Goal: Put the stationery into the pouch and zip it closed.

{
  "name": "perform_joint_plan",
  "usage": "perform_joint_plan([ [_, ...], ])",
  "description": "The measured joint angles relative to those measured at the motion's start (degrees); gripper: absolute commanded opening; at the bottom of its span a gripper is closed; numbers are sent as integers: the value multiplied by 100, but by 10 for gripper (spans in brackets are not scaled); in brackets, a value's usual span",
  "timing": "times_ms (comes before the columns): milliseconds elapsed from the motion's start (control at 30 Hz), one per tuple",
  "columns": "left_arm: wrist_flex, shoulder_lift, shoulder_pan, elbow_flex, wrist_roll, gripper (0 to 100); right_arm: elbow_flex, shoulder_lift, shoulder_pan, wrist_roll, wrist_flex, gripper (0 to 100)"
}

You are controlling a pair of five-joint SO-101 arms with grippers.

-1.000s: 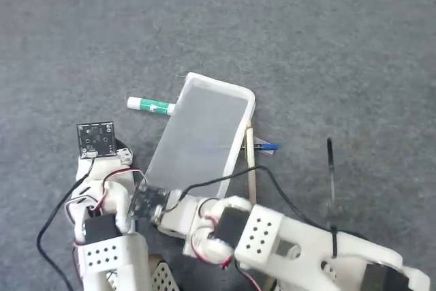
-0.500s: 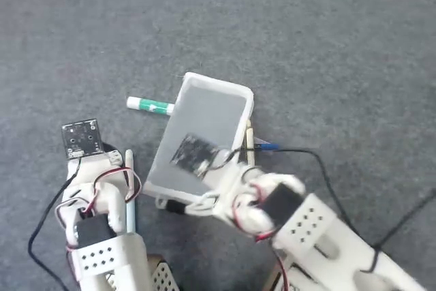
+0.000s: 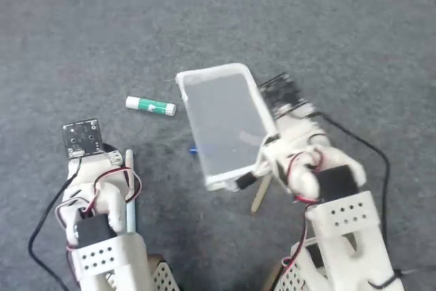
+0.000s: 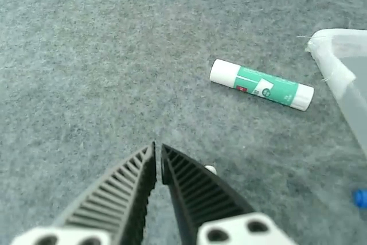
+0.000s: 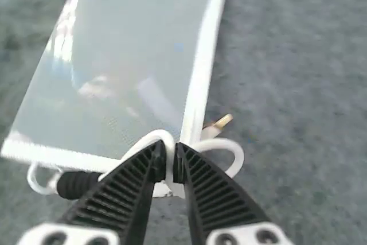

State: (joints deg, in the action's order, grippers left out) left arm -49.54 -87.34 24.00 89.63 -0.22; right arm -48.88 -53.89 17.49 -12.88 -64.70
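The translucent white pouch (image 3: pixel 225 124) lies slanted mid-table. My right gripper (image 5: pixel 170 148) is shut on the white cord loop (image 5: pixel 223 144) at the pouch's near end (image 3: pixel 235 178), beside a black zip pull (image 5: pixel 77 183). The pouch (image 5: pixel 126 67) stretches away from these jaws. A green and white glue stick (image 3: pixel 151 105) lies left of the pouch, and my left gripper (image 4: pixel 158 146) is shut on nothing a short way from the glue stick (image 4: pixel 261 84). A blue pen tip (image 3: pixel 193 149) pokes out at the pouch's left edge. A wooden pencil (image 3: pixel 261 194) lies under the near end.
A pale blue pen (image 3: pixel 129 199) lies along the left arm (image 3: pixel 95 202); its tip (image 4: pixel 211 169) shows beside the left jaws. Grey carpet (image 3: pixel 327 52) covers the table, with open room at the far side and on the right.
My right arm has swung forward and to the right with the cord in its grip. The pouch's near end turned rightward, uncovering the blue pen tip. The left arm shifted slightly.
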Motion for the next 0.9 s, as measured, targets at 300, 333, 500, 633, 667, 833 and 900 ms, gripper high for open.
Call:
perform_joint_plan([
  [300, 0, 0, 0, 0, 0, 13, 308, -413, 44, 0, -844, 233],
  [333, 0, 0, 0, 0, 0, 13, 360, -545, 70, 0, -1011, 243],
  [500, 0, 0, 0, 0, 0, 13, 448, -1257, 246, 0, -1697, 177],
  [633, 0, 0, 0, 0, 0, 13, 448, -1688, 615, -352, -1943, 164],
  [667, 0, 0, 0, 0, 0, 13, 448, -1723, 721, -440, -1996, 164],
  [833, 0, 0, 0, 0, 0, 13, 448, -1292, 1143, -580, -2101, 184],
  [900, 0, 0, 0, 0, 0, 13, 448, -941, 1275, -598, -2101, 192],
])
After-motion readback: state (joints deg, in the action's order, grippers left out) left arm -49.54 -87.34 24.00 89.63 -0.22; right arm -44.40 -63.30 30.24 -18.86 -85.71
